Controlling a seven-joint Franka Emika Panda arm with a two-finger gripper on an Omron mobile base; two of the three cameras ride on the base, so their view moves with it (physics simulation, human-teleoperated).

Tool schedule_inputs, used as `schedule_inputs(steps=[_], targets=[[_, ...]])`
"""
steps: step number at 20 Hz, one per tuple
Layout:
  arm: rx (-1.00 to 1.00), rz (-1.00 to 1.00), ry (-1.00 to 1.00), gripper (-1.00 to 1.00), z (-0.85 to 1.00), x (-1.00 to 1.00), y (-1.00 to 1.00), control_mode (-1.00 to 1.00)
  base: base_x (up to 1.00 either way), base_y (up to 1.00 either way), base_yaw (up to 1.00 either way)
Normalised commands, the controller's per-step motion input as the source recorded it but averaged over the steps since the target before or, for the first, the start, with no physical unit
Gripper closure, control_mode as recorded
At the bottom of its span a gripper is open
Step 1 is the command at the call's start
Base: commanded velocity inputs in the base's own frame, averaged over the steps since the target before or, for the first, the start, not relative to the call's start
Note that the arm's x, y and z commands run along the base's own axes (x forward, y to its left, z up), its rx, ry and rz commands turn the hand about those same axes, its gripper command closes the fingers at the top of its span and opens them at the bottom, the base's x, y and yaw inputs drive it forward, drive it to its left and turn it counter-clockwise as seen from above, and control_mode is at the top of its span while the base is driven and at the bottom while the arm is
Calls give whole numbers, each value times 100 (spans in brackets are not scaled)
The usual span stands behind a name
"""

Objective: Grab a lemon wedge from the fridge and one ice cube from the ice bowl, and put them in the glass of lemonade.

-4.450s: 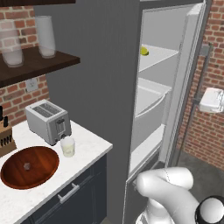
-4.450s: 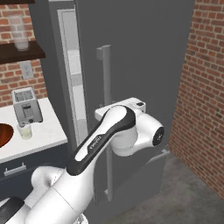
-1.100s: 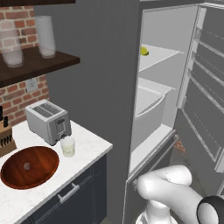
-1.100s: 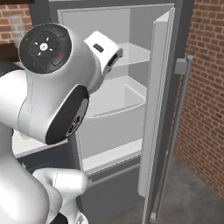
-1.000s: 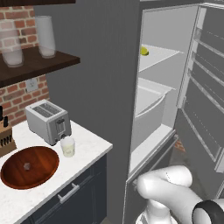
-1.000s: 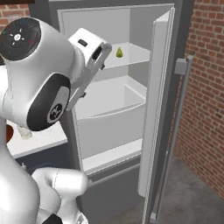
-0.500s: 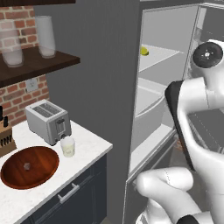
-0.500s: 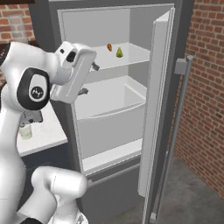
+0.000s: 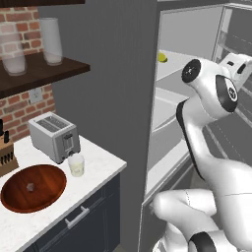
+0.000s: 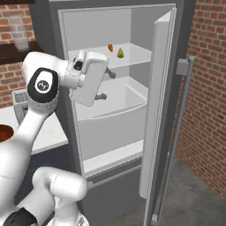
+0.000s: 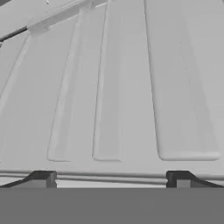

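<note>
The fridge (image 10: 176, 26) stands with its door swung wide, white interior showing one glass shelf (image 10: 132, 55) above a drawer (image 10: 114, 112). On that shelf sit two small things side by side: one lemon wedge (image 10: 119, 53), yellow-green and pointed, and just to its left one small orange lump (image 10: 110, 47). In the left base view the wedge (image 9: 162, 57) shows as a yellow-green spot well back from the shelf's near edge.

The gripper (image 10: 106, 85) is in front of the fridge opening, pointing toward the open door, its two dark fingers spread wide apart with nothing between them. In the hand view the two finger tips (image 11: 43, 178) stand far apart at the bottom, facing the white ribbed inner side of the open fridge door (no wedge in that view).

On the white counter (image 9: 103, 165) to the left of the fridge: one ice bowl (image 9: 33, 187), reddish-brown wood, with one ice cube (image 9: 30, 186) near its middle; one glass of lemonade (image 9: 76, 165) just in front of one silver toaster (image 9: 54, 136); one knife block (image 9: 6, 153) at the left edge. On the dark wall shelf (image 9: 59, 71) above stand two frosted glass jars (image 9: 51, 41)
</note>
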Motion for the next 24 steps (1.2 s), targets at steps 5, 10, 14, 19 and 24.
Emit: schedule_inputs(steps=[5,10,14,19,24], targets=[[-2,-16,17,-100,-11,37,-15,-100,0,0,0],[0,-8,10,-100,-61,45,-46,-100,0,0,0],[0,-1,5,-100,-48,52,-57,-100,0,0,0],[0,0,0,-100,-9,17,-65,-100,0,0,0],[-1,0,2,-100,0,1,-64,-100,0,0,0]])
